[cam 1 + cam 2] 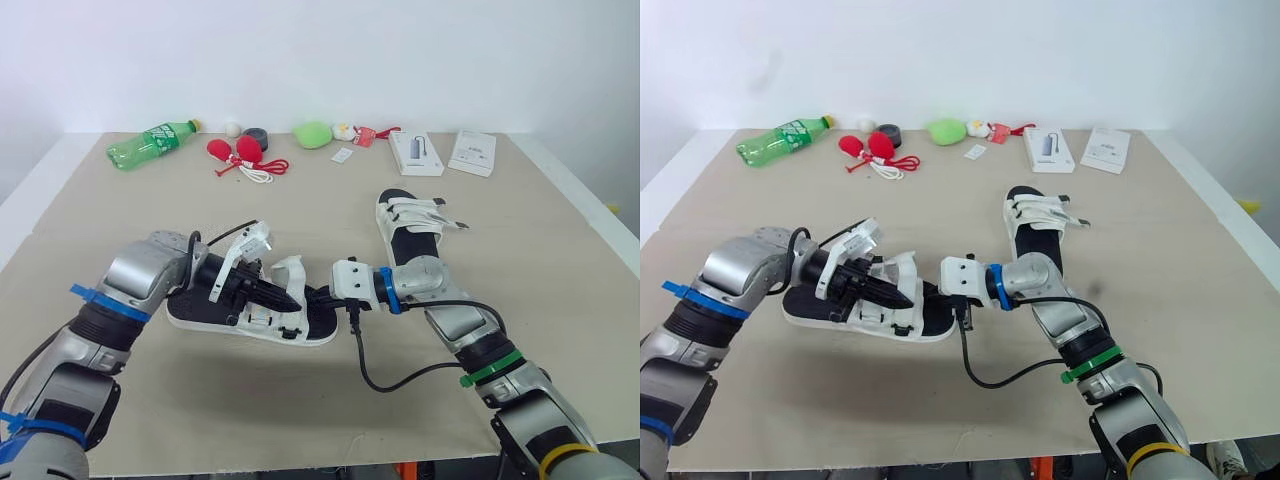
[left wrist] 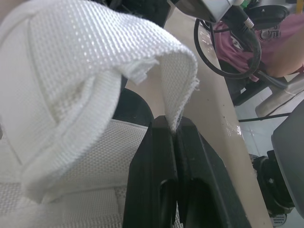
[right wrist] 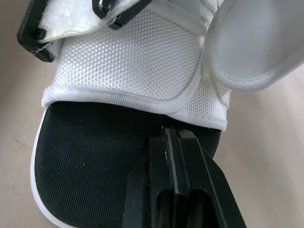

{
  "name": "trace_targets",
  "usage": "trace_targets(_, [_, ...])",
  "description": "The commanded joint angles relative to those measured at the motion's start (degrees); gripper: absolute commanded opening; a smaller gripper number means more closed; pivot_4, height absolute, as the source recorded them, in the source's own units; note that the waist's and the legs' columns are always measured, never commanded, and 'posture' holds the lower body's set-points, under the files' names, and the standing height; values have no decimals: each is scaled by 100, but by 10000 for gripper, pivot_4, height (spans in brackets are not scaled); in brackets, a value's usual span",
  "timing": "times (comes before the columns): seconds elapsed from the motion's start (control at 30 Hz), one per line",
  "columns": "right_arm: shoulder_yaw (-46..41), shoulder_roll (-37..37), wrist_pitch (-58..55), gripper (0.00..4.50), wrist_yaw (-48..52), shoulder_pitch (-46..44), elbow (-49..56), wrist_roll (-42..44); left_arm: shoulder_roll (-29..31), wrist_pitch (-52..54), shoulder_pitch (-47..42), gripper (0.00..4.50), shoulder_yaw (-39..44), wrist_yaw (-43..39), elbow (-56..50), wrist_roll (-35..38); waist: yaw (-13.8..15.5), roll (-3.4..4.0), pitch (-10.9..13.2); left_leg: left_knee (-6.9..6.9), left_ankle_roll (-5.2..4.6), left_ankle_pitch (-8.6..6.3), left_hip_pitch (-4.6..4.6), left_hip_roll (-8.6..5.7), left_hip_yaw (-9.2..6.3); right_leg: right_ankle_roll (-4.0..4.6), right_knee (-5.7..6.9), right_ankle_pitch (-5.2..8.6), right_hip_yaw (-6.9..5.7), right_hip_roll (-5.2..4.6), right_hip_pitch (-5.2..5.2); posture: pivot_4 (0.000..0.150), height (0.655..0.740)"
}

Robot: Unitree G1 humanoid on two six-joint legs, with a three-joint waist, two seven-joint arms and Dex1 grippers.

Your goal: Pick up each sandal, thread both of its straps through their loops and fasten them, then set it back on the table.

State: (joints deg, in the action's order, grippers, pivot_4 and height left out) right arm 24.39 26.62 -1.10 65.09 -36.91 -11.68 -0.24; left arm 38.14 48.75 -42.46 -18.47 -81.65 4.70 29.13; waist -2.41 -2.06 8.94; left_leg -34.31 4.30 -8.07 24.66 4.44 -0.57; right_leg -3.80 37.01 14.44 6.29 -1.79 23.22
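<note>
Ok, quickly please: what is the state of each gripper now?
Left gripper: shut on the white strap.
Right gripper: shut, holding nothing, tips at the black footbed.

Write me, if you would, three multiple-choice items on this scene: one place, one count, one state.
1. Where on the table does the green bottle lie? A. far left B. near right C. middle
2. How many sandals are there? A. one B. two C. three
3. The left gripper is: A. open B. shut on a strap C. shut on the bottle
Key: 1 A, it lies by the far left corner. 2 B, a near sandal and a far sandal. 3 B, it pinches the strap end.
</note>
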Motion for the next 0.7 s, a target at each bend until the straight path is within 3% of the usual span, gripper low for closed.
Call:
trace_targets(0.03, [230, 178, -311, 0, 37, 226, -432, -395, 110, -152, 183, 776, -130, -54, -310, -133, 0, 0, 0, 0, 0, 0, 0, 0, 0, 0, 0, 0, 0, 0, 0, 1500, 7400])
trace_targets(0.13, [232, 172, -295, 0, 40, 196, -473, -397, 165, -274, 283, 776, -196, -48, -310, -255, -1, 1, 0, 0, 0, 0, -1, 0, 0, 0, 0, 0, 0, 0, 0, 1500, 7400])
trace_targets(0.27, [238, 172, -290, 0, 42, 188, -476, -400, 207, -138, 331, 8763, -161, -89, -426, -157, -1, 1, 0, 0, 0, 0, -1, 0, 0, 0, 0, 0, 0, 0, 0, 1500, 7400])
trace_targets(0.3, [239, 174, -295, 0, 42, 195, -463, -400, 197, -113, 326, 13952, -105, -92, -468, -97, -1, 1, 0, 0, 0, 0, -1, 0, 0, 0, 0, 0, 0, 0, 0, 1500, 7400])
trace_targets(0.37, [238, 179, -295, 0, 42, 202, -461, -400, 120, -73, 220, 17243, 134, -32, -510, 61, -1, 1, 0, 0, -1, 0, -1, 0, 0, 0, 0, 0, 0, 0, -1, 1500, 7400])
trace_targets(0.4, [236, 185, -291, 0, 42, 203, -465, -400, 105, -30, 158, 21085, 238, -16, -534, 140, -1, 1, 0, 0, -1, 0, -1, 0, 0, 0, 0, 0, 0, 0, 0, 1500, 7400])
trace_targets(0.7, [207, 246, -314, 0, 41, 243, -427, -400, 115, 309, 48, 21085, 793, 346, -811, 543, -1, 0, 0, -1, -2, 1, 0, 0, 0, 0, 0, 0, 0, 0, 0, 1500, 7400])
